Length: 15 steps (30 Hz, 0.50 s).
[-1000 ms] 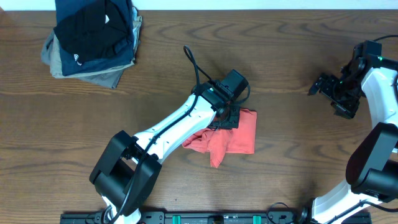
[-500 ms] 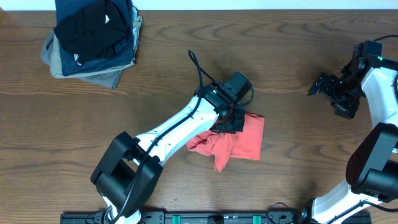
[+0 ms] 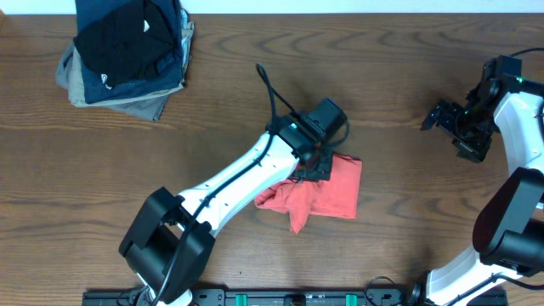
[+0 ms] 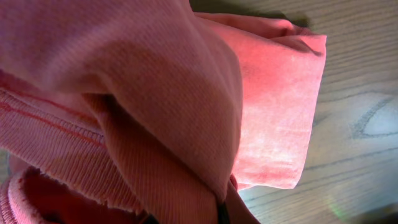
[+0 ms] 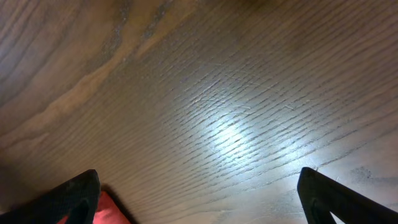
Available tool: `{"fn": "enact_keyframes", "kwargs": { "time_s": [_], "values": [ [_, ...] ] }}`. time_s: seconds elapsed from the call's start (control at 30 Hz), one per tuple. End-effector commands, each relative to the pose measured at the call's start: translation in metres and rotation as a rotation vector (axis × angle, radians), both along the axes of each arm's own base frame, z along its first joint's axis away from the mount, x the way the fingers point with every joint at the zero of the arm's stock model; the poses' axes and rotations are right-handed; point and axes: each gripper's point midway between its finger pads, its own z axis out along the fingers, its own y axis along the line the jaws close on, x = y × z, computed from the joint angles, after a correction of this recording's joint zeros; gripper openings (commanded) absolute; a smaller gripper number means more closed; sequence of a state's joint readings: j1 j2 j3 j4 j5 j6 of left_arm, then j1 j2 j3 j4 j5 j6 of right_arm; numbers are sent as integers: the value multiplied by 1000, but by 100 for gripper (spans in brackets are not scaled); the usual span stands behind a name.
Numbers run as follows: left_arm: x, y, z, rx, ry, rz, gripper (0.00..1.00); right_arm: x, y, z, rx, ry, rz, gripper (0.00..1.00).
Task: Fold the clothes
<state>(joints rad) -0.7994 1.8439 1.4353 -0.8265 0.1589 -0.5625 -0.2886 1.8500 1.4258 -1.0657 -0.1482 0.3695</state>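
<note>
While my left gripper [image 3: 320,163] sits on the back left corner of the salmon T-shirt [image 3: 331,194], its two fingers are pressed together on a fold of the cloth. In my left wrist view the T-shirt [image 4: 155,93] fills almost everything. It is bunched up, with a ribbed edge showing, and it runs down between the dark tips at the bottom. A bit of the brown wooden table [image 4: 360,99] shows on the right there.

The T-shirt lies crumpled in a small heap near the middle of the table [image 3: 255,68], a little toward my right side. My own left arm [image 3: 246,174] reaches over the heap's left part and hides it from above. A black cable [image 3: 269,89] loops up from that arm.

In the back left corner sits a stack of folded garments [image 3: 127,59], black on top, then navy and grey. It is well apart from the T-shirt.

My right gripper [image 3: 433,117] hangs over bare wood at the right side, also well apart from the T-shirt. Its fingers [image 5: 78,196] are spread wide with nothing between them.
</note>
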Motion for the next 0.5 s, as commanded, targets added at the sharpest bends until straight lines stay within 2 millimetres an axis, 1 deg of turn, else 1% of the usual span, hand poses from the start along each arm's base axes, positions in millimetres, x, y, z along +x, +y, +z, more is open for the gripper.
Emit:
{"fn": "enact_keyframes", "kwargs": {
  "time_s": [0.0,0.17,0.33,0.4,0.47],
  "values": [
    [5,-12,16,-4,-83,23,6,4,-1,7,-11,-22,16,99],
    [-1,-38,13,-44,-120,-28,6,4,-1,7,-11,-22,16,99],
    [-6,-55,-1,-52,-115,-37,8,4,-1,7,-11,-22,16,99],
    [-7,-59,-9,-47,-110,-44,26,4,-1,7,-11,-22,16,99],
    [-8,-62,-18,-38,-102,-50,27,4,-1,7,-11,-22,16,99]
  ]
}}
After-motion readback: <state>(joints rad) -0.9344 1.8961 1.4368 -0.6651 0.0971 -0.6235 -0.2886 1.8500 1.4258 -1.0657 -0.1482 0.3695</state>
